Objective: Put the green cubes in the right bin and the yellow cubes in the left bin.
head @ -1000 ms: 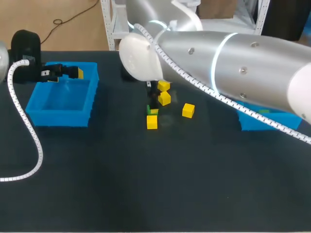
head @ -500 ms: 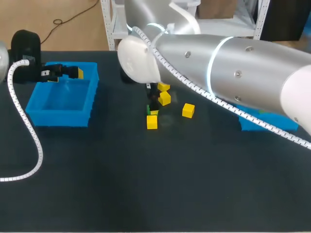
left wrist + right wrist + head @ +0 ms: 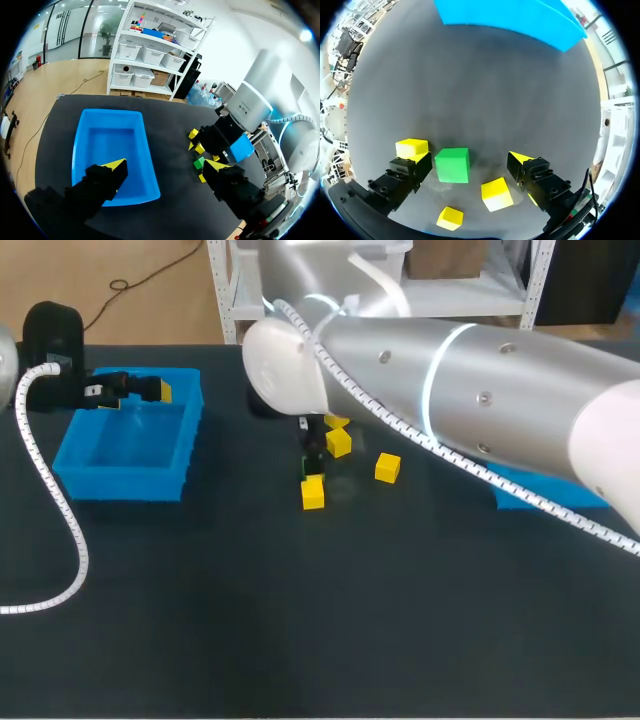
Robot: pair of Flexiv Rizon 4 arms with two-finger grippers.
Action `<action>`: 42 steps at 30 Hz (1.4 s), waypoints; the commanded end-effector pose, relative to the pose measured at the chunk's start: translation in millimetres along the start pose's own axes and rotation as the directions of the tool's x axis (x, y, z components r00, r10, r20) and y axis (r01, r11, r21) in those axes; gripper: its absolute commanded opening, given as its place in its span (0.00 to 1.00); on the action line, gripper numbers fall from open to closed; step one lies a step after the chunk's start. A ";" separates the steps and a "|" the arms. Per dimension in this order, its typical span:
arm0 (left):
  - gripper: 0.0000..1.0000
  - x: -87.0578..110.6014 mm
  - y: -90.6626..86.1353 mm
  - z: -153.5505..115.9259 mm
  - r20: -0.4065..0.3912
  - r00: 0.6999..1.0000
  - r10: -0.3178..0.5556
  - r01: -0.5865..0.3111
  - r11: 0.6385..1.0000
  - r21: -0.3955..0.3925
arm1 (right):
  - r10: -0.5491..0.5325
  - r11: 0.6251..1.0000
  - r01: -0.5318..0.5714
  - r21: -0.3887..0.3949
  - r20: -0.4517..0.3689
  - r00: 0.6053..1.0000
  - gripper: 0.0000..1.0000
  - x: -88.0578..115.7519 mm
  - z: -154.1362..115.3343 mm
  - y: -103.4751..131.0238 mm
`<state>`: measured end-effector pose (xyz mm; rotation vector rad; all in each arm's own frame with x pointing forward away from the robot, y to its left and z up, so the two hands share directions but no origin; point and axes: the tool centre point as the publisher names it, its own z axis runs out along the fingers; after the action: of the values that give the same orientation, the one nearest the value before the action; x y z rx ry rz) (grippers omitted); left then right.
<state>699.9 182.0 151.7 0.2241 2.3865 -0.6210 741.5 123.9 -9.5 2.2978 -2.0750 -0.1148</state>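
Observation:
My right gripper [image 3: 470,161] hangs open just above the table, over the cluster of cubes. A green cube [image 3: 452,164] lies between its fingers, close to one tip, untouched. Yellow cubes [image 3: 411,147] [image 3: 496,194] [image 3: 450,218] lie around it. In the head view the right gripper [image 3: 313,445] covers most of the green cube, with yellow cubes [image 3: 313,493] [image 3: 388,468] [image 3: 339,443] beside it. My left gripper [image 3: 130,390] stands open and empty over the far edge of the left bin [image 3: 130,445]. From the left wrist I see the green cube [image 3: 199,163] to the right of that bin [image 3: 112,155].
The right bin [image 3: 545,490] is mostly hidden under my right arm, which crosses the table from the right. A white cable [image 3: 55,510] of the left arm loops over the table's left side. The left bin holds nothing that I can see.
My right arm has shifted a little to the left and lower over the cubes, and the green cube is now almost hidden in the head view. The left arm has kept still.

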 end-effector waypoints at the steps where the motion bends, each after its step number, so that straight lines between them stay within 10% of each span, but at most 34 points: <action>1: 1.00 1.3 2.5 0.0 0.007 1.000 0.002 -0.002 1.000 0.011 | 0.004 1.000 -0.004 0.000 0.012 1.000 1.00 4.6 2.3 1.9; 2: 1.00 1.3 2.5 0.0 0.007 1.000 0.002 -0.002 1.000 0.011 | 0.005 1.000 -0.005 -0.001 0.013 1.000 0.99 4.8 2.7 2.1; 3: 1.00 1.3 2.5 0.0 0.007 1.000 0.002 -0.002 1.000 0.011 | 0.007 1.000 -0.007 -0.002 0.013 1.000 0.51 4.9 2.9 2.2; 5: 1.00 1.3 2.5 0.0 0.007 1.000 0.002 -0.002 1.000 0.011 | 0.009 1.000 -0.009 -0.001 0.011 1.000 0.05 5.2 3.0 2.4; 6: 1.00 1.3 2.5 0.0 0.007 1.000 0.002 -0.002 1.000 0.011 | 0.011 1.000 -0.011 -0.001 0.011 1.000 0.00 5.2 3.0 2.4; 27: 1.00 1.3 2.5 0.0 0.007 1.000 0.002 -0.002 1.000 0.011 | 0.057 0.990 -0.071 0.124 0.115 0.992 0.00 2.9 -41.0 1.9; 42: 1.00 1.3 2.5 0.0 0.007 1.000 0.002 -0.002 1.000 0.011 | 0.346 0.856 -0.442 0.268 0.336 0.876 0.00 113.4 -103.2 19.1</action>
<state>699.9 182.0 151.7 0.2241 2.3865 -0.6210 779.8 58.7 84.9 1.9289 -2.6206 -0.1599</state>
